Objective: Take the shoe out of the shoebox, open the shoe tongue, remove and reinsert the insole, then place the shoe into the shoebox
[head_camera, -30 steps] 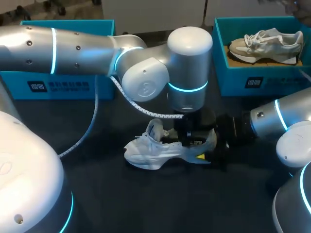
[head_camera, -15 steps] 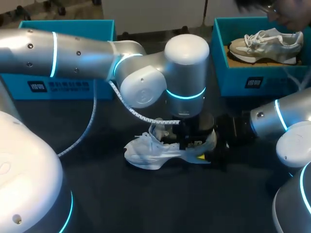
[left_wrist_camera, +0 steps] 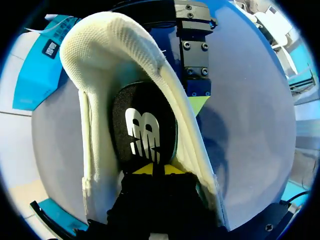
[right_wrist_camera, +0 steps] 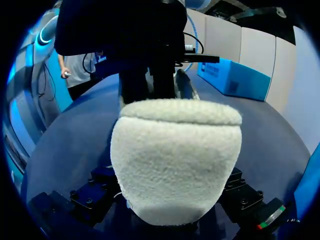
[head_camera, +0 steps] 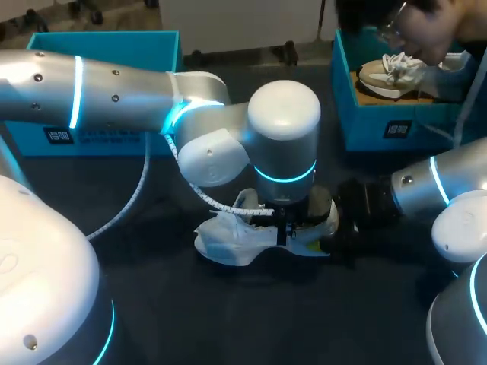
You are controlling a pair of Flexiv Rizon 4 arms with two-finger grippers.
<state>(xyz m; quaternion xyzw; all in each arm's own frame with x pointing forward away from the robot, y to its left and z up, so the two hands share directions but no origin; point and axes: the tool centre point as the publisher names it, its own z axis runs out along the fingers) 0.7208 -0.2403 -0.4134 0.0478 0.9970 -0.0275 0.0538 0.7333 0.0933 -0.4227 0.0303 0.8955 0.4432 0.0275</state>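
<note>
Judged to be at the insole step. Shoe (head_camera: 228,237) already out on the table (head_camera: 152,304), lying under the left gripper (left_wrist_camera: 152,169) and directly ahead of the right gripper (head_camera: 332,230), heel (right_wrist_camera: 175,160) toward the latter.

Left gripper lowered into the shoe mouth, yellow tips drawn together with only a thin dark line between them. Insole (left_wrist_camera: 144,117) flat on the shoe floor, its near end just at those tips. Impossible to say: insole edge pinched between them, or only touched. Equally unclear: removal about to begin, or reinsertion nearly finished. The first more likely, as a guess.

Next move, if removal: take a sure pinch on the insole edge, then lift straight up out of the mouth, keeping the heel steady and not dragging the whole shoe along.

Hidden or hard to read:
- Hold of the right gripper cannot be told, with the fuzzy heel filling its wrist view.
- Tongue and mouth mostly covered by the left arm (head_camera: 281,152) in the head view.
- Box (head_camera: 91,133) well apart from both grippers, inside not visible.
- Second box (head_camera: 380,125) beyond the right gripper, partly covered by a person (head_camera: 426,30) leaning over it.
</note>
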